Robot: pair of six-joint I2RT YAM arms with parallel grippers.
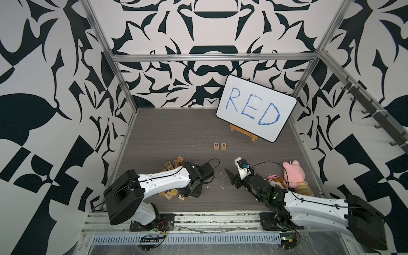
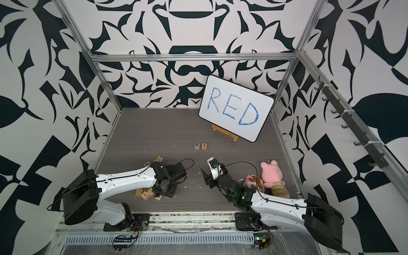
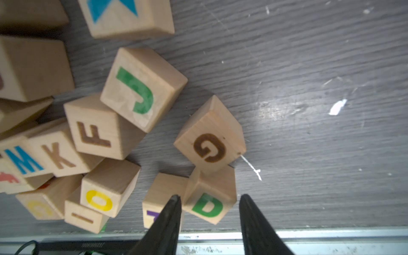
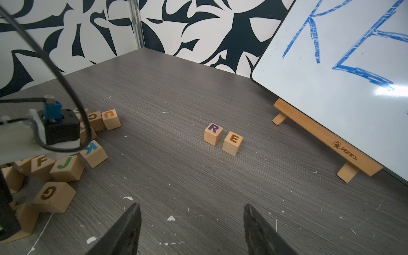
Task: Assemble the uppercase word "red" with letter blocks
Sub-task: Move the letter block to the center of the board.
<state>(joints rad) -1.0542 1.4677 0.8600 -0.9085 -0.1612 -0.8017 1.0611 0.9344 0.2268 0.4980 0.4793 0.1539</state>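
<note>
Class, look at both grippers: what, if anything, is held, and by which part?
The left gripper is part open around the green D block, not yet gripping it; the right gripper is open and empty.

A whiteboard (image 1: 256, 108) rests on a wooden stand (image 1: 242, 132); pink plush (image 1: 293, 172) touches smaller plush (image 1: 276, 181).

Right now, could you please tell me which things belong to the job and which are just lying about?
Job: light-wood cube with purple R; light-wood E cube; light-wood cube with green D.
Lying about: pink plush toy; light-wood cube with brown G.
</note>
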